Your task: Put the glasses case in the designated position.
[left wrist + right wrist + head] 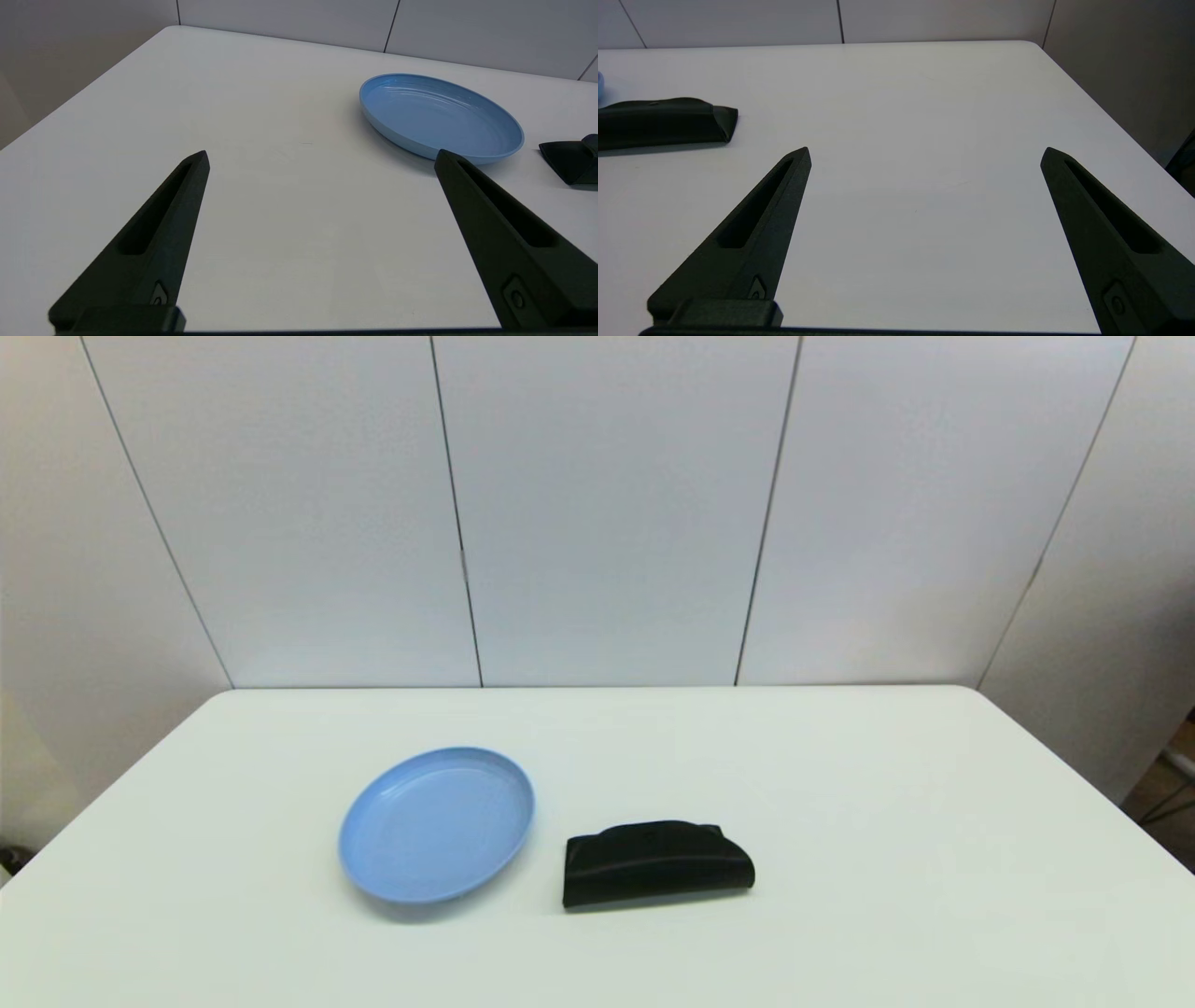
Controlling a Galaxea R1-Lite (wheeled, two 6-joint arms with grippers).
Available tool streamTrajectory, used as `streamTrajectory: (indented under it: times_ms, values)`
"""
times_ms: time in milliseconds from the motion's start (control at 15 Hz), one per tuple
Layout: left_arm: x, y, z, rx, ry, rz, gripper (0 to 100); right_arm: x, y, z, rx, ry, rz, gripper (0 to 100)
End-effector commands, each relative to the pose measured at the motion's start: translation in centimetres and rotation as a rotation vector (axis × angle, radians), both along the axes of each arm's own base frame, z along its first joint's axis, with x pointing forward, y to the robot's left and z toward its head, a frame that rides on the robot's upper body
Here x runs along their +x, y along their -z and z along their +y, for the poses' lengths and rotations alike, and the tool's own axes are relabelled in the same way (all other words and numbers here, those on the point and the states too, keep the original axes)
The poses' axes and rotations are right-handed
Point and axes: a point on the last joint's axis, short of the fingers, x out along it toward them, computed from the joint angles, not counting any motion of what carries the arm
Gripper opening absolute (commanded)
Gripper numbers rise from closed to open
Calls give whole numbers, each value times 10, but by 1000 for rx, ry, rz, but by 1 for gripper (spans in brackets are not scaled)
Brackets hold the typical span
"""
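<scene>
**Case lies toward my right arm, long axis crosswise**

The white table [887,821] spreads before me. On it sits the light-blue plate [436,824], and just beside that, apart from it on my right, lies the glasses case [656,863], straight edge facing me, its length running left to right. My right gripper [924,156] hangs spread wide, empty, nearer the case, I judge. My left gripper [322,156], equally wide and empty, faces the plate.

Head camera high, facing table [840,784]; wrist cameras low, sharing tabletop.
</scene>
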Motion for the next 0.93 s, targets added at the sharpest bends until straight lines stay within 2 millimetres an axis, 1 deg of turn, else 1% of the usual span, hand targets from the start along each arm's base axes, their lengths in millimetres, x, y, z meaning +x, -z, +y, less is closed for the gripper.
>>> streamTrajectory:
  times_ms: [67,333,533,600,667,733,867,933]
  values:
    - [0,0,0,-1,-1,0,100,0,0,0,0,-1,0,100]
    - [0,0,0,36,4,6,100,0,0,0,0,-1,0,100]
    - [1,0,0,112,11,22,100,0,0,0,0,-1,0,100]
    - [3,-5,0,126,17,45,100,0,0,0,0,-1,0,100]
    - [4,-21,0,137,1,60,100,0,0,0,0,1,0,100]
    - [4,-42,0,137,0,87,100,0,0,0,0,-1,0,100]
    - [4,-91,1,131,26,143,100,0,0,0,0,1,0,100]
    - [9,-115,1,131,44,162,100,0,0,0,0,1,0,100]
